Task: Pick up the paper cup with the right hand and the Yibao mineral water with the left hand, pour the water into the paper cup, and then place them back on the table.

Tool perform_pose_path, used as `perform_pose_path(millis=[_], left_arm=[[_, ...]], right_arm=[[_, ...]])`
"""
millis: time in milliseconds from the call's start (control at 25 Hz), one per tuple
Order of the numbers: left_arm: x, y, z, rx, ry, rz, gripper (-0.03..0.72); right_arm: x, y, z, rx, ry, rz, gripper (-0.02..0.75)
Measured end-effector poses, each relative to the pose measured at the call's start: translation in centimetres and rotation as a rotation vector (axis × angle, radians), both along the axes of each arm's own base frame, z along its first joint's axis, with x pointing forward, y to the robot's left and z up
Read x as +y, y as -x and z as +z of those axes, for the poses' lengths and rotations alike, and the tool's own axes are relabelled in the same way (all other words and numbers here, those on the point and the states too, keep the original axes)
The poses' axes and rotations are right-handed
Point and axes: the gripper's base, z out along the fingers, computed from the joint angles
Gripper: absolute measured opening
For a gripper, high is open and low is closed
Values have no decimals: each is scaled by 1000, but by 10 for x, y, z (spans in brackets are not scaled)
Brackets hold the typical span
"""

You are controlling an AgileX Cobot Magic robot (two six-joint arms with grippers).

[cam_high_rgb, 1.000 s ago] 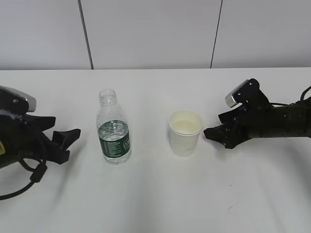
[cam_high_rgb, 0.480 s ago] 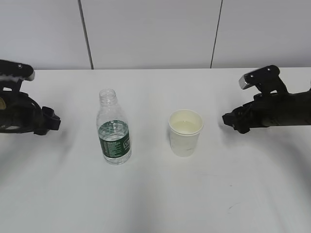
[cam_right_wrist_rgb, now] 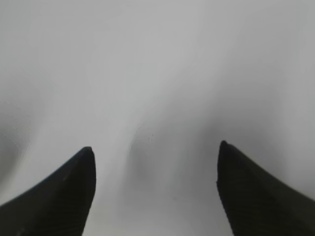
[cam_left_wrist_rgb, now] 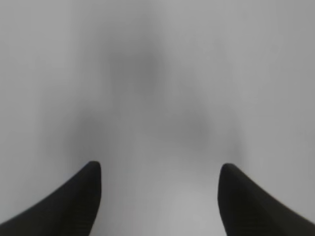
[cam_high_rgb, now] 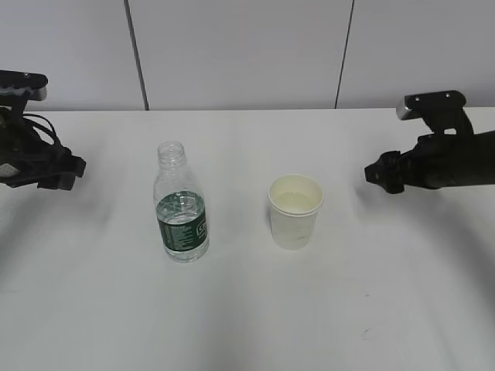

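Observation:
The Yibao mineral water bottle (cam_high_rgb: pixel 181 204), clear with a dark green label and no cap, stands upright on the white table (cam_high_rgb: pixel 247 309), left of centre. The white paper cup (cam_high_rgb: pixel 295 210) stands upright to its right, holding some liquid. My left gripper (cam_high_rgb: pixel 68 170) is at the far left, well apart from the bottle, open and empty. My right gripper (cam_high_rgb: pixel 377 174) is at the right, apart from the cup, open and empty. Both wrist views show only open black fingertips (cam_left_wrist_rgb: pixel 83 191) (cam_right_wrist_rgb: pixel 78 182) over bare white table; bottle and cup are out of those views.
A grey panelled wall (cam_high_rgb: pixel 247 54) runs behind the table's far edge. A small dark speck (cam_high_rgb: pixel 365 332) lies on the table near the front right.
Both arms have drawn back and lifted away from the bottle and cup, the left one to the left, the right one to the right. Bottle and cup have not moved.

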Motion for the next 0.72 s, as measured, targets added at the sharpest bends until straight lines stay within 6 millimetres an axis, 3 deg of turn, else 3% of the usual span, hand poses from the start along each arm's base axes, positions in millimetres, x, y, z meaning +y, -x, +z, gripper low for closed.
perform_pose_path(millis=[360, 720], left_arm=[[2, 0, 14, 113, -7, 60, 457], [8, 19, 9, 344, -85, 74, 455]], right_arm=[[6, -11, 55, -16, -133, -18, 578], [14, -18, 73, 12, -272, 3, 573]])
